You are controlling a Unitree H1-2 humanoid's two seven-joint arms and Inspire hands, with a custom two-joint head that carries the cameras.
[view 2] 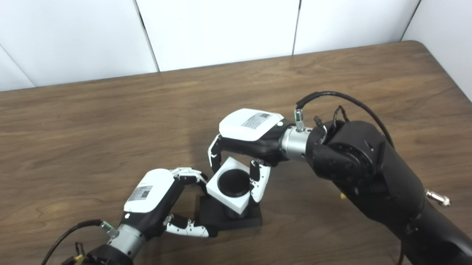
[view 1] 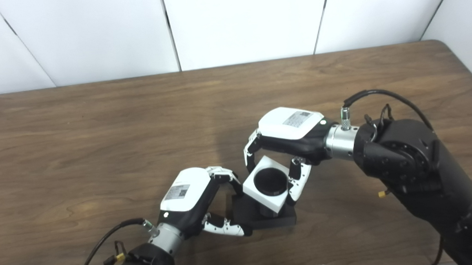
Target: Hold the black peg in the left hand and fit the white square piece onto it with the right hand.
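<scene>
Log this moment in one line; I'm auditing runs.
left hand: shut on black peg base | right hand: shut on white square piece | piece over peg

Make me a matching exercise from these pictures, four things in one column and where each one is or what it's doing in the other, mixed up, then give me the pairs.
Things:
1. left robot hand
2. right robot hand
3. white square piece
4. black peg base

States:
A. flat on the wooden table, under the white piece
B. grips the white piece from above
C. has a round hole filled with black, sits tilted above the base
D. holds the base's left edge

Pairs: 1-D, 2-B, 3-C, 4-A
</scene>
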